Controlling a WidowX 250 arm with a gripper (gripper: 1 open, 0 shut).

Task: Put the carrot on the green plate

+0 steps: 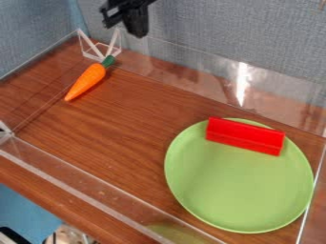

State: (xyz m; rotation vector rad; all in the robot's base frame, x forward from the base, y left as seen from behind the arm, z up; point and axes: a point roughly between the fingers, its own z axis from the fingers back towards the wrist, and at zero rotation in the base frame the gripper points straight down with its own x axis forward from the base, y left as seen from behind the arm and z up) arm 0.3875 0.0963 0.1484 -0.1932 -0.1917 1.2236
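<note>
The carrot [84, 82] lies free on the wooden table at the back left, its green stem tip pointing toward the back wall. My gripper [135, 29] hangs shut and empty at the top edge of the view, above the carrot and to its right, touching nothing. The green plate [242, 195] rests at the front right, far from both.
A red rectangular block [245, 135] lies on the far part of the plate. Clear plastic walls [242, 81] edge the table at the back, left and front. A clear plastic brace [94, 45] stands in the back-left corner just behind the carrot.
</note>
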